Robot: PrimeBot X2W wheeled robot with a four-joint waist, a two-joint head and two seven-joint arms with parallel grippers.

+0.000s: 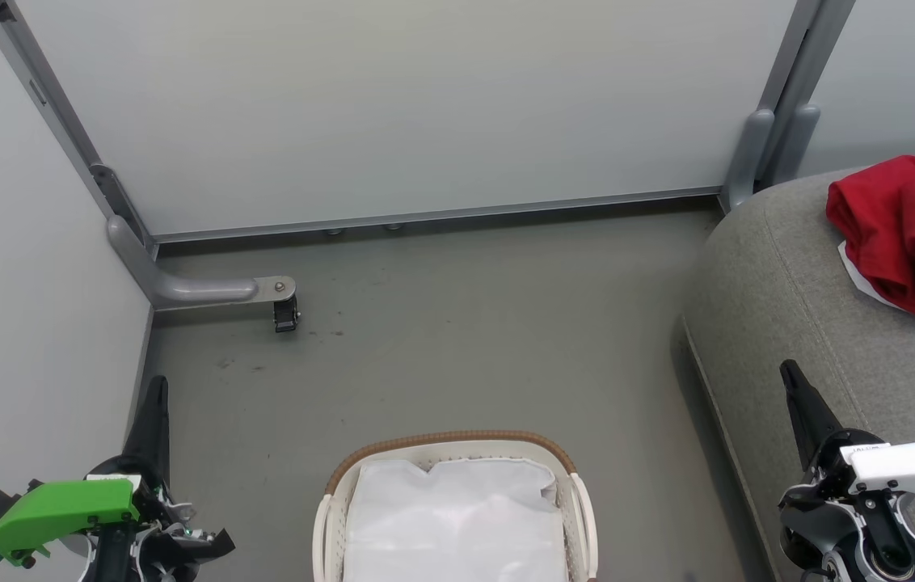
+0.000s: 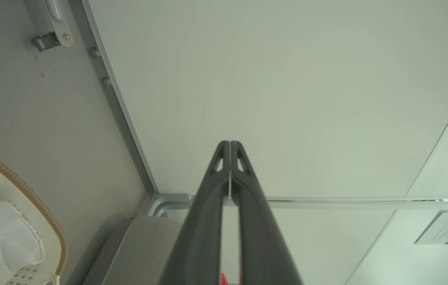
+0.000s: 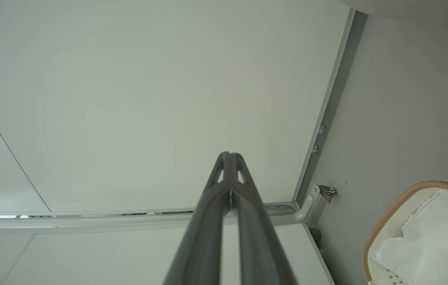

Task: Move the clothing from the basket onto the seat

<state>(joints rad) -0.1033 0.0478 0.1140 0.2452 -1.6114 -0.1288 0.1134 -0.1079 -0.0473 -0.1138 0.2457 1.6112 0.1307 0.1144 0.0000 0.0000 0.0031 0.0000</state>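
OK, status. Left gripper (image 2: pixel 230 145): fingers pressed together tip to tip, nothing between them. Right gripper (image 3: pixel 228 156): same, clenched on air. Both point forward at the pale partition wall (image 1: pixel 393 105), one on each side of the basket (image 1: pixel 330 505). That reads as a parked pose, clear of the basket mouth with no load to carry.

The basket sits on the grey floor (image 1: pixel 465 323) between the two arms, near the seat's left edge, with a strip of floor between them. Inside I see the white liner (image 1: pixel 453 517) and no red. Its near end is cut off in the head view, so I can't confirm it's empty.

Clothing (image 1: pixel 906 222) is a crumpled red heap on top of the seat (image 1: pixel 781 291), back from the rounded front corner, with white trim poking out at its lower edge. It lies well in from the edge, so slip risk looks low.

Judgement: transfer is not done yet. Next I'd check the hidden end of the basket.
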